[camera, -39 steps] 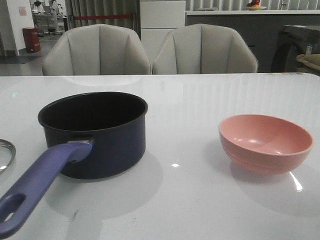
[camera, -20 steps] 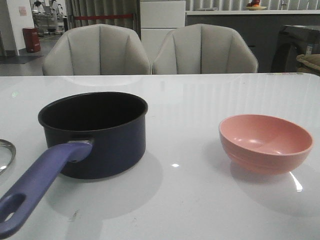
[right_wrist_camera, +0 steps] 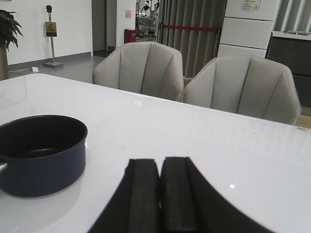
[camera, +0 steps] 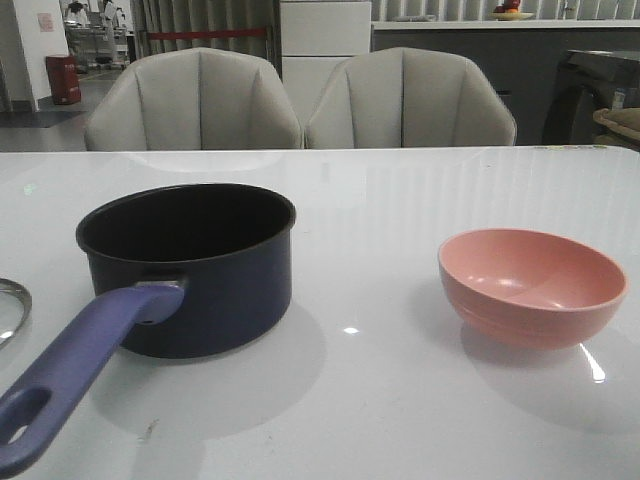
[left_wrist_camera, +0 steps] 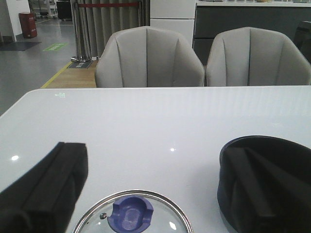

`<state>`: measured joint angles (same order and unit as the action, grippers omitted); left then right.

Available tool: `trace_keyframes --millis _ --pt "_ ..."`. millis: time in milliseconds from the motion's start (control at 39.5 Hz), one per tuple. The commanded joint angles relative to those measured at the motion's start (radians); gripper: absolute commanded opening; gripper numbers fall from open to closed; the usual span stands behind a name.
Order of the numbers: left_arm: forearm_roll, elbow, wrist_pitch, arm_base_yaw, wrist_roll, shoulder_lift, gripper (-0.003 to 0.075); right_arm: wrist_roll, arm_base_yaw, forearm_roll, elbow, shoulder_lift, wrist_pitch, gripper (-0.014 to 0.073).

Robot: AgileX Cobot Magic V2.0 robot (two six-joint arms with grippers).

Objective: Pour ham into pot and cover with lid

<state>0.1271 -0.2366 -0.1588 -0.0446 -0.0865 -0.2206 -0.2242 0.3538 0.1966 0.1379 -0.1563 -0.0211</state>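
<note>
The dark navy pot point(camera: 200, 270) stands left of the table's middle, its long blue handle point(camera: 70, 370) reaching toward the near left edge. Only the steel rim of the lid point(camera: 8, 305) shows at the far left of the front view. In the left wrist view the lid point(left_wrist_camera: 130, 213) lies flat under my left gripper point(left_wrist_camera: 155, 150), which is open with its fingers point(left_wrist_camera: 53, 184) wide apart, the pot point(left_wrist_camera: 282, 145) beside one finger. My right gripper point(right_wrist_camera: 160, 162) is shut, with the pot point(right_wrist_camera: 41, 155) off to its side. No ham shows in any view.
A pink bowl point(camera: 530, 285) sits on the right of the white table point(camera: 380, 400); I see nothing inside it from here. Two grey chairs point(camera: 300, 100) stand behind the far edge.
</note>
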Motion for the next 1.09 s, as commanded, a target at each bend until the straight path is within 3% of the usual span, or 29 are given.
trace_keyframes --millis 0,355,633,1064 --pt "0.011 -0.026 0.086 -0.006 0.001 -0.007 0.0594 -0.008 0.0 -0.008 0.027 -0.01 0.082 0.0136" --pt "0.024 -0.112 -0.043 -0.006 0.001 -0.063 0.0594 -0.008 0.0 -0.008 0.027 -0.01 0.082 0.0136" --pt "0.024 -0.324 -0.179 -0.006 0.001 -0.348 0.0597 -0.008 0.0 -0.008 0.027 -0.01 0.082 0.0136" --pt "0.024 -0.674 -0.612 -0.006 0.003 -0.878 0.0599 -0.008 0.0 -0.008 0.027 -0.01 0.082 0.0136"
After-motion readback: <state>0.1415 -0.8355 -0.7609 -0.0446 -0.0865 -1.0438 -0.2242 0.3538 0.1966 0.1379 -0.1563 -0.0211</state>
